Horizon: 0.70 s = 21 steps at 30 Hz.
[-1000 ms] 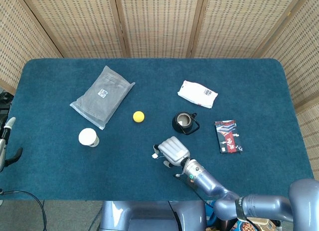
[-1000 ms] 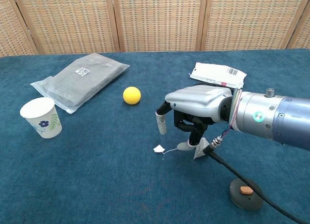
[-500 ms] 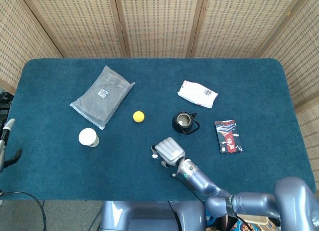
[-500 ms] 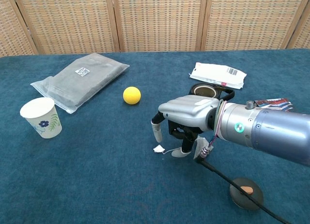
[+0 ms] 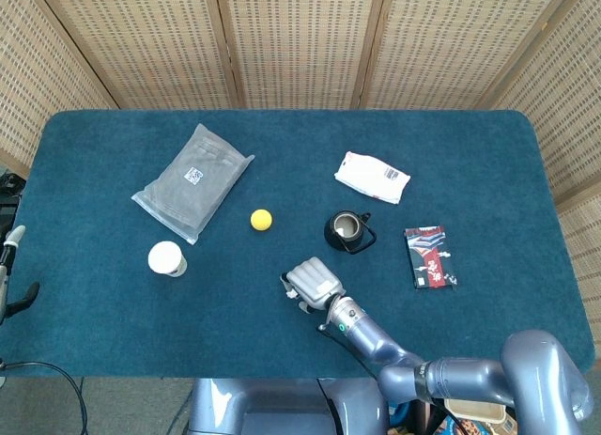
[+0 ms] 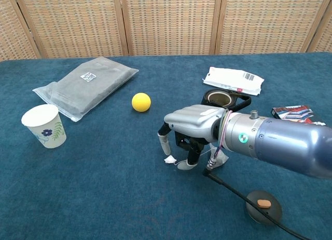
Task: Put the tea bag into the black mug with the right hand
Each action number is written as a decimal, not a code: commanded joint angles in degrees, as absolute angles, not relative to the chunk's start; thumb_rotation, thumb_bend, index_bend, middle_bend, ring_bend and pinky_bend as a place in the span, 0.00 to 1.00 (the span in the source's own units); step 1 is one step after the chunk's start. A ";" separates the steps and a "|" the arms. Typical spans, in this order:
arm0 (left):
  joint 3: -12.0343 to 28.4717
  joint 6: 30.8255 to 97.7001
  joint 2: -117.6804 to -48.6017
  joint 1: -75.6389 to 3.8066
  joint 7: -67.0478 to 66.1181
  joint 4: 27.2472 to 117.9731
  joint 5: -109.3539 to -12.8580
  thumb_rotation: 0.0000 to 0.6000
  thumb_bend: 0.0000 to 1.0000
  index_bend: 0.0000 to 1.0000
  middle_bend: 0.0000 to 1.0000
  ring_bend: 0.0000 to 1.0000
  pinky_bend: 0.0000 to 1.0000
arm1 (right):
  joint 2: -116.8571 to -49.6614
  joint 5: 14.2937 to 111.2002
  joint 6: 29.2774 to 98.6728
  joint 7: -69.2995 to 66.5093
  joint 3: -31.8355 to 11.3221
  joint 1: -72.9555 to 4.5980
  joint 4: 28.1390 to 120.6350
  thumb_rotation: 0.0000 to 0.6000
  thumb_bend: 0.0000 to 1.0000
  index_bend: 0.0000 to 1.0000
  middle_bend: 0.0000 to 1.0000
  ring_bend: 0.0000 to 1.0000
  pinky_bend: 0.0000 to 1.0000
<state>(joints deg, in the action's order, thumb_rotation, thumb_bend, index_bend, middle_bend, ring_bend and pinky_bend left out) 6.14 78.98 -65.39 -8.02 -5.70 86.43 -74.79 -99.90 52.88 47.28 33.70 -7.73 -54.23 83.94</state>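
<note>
My right hand (image 6: 193,127) hovers low over the blue table, fingers pointing down and apart. The tea bag's white tag (image 6: 169,159) lies on the cloth between the thumb and a fingertip (image 6: 183,165). Its thin string runs right under the palm to the pale tea bag (image 6: 217,158), half hidden behind the wrist cable. I see nothing pinched. The black mug (image 6: 222,98) stands upright just behind the hand. In the head view the right hand (image 5: 310,283) is in front and to the left of the mug (image 5: 346,230). Part of my left hand (image 5: 9,271) shows at the left edge, off the table.
A yellow ball (image 6: 140,101), a grey package (image 6: 85,87) and a paper cup (image 6: 45,125) lie to the left. A white packet (image 6: 233,80) sits behind the mug, a red-black packet (image 6: 293,111) to its right. A black lid with a brown knob lies front right.
My right hand has moved down and slightly left. The mug now shows behind it. Tag and tea bag have stayed put.
</note>
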 commanded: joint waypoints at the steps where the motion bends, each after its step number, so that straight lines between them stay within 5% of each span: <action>1: 6.12 78.89 -65.44 -8.03 -5.61 86.27 -74.75 1.00 0.36 0.00 0.00 0.00 0.00 | -100.23 52.57 47.26 33.77 -7.71 -54.48 83.53 1.00 0.43 0.49 0.97 0.96 0.98; 21: 5.95 78.30 -65.87 -7.94 -4.52 85.12 -74.42 1.00 0.36 0.00 0.00 0.00 0.00 | -102.25 50.69 47.52 34.66 -7.19 -55.69 81.51 1.00 0.46 0.51 0.97 0.96 0.98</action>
<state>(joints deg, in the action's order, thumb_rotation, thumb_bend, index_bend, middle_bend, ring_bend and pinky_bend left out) 5.95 78.30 -65.87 -7.94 -4.52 85.13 -74.42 -102.27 50.69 47.54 34.66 -7.19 -55.69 81.51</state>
